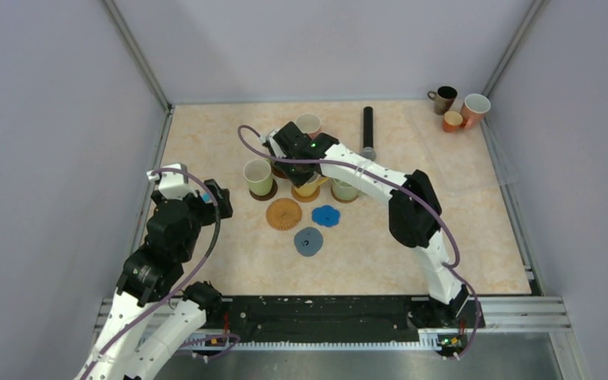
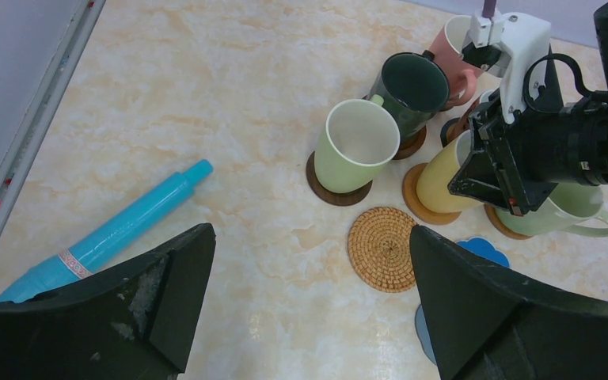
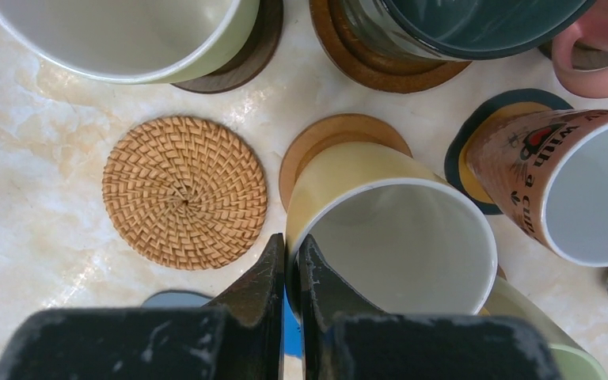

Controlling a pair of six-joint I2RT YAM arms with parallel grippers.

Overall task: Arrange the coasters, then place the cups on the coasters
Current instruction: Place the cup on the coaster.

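Left wrist view puts the left pincer [image 2: 310,261] nearest, spread wide and holding nothing, over the counter [image 2: 206,95] toward its 9 o'clock edge. Beyond it, three mats lie bare: the grey coaster [image 1: 308,241], the blue flower coaster [image 1: 326,215] and the woven coaster [image 3: 184,191]. Next, the yellow cup [image 3: 388,229] is pinched at its rim by the right pincer [image 3: 291,273], which is pressed together with one finger inside and one outside. A crescent of the tan coaster [image 3: 324,134] is shown at the cup's 11 o'clock, so the cup seems off-centre or leaning. If released so, it could tip or slide off. The printed cup [image 3: 570,182] at 3 o'clock and the dark green cup [image 3: 459,24] at 12 are crowded close, and either could be knocked when the pincer is withdrawn. The far cups [image 1: 475,107] are left unplaced at the 1 o'clock corner.
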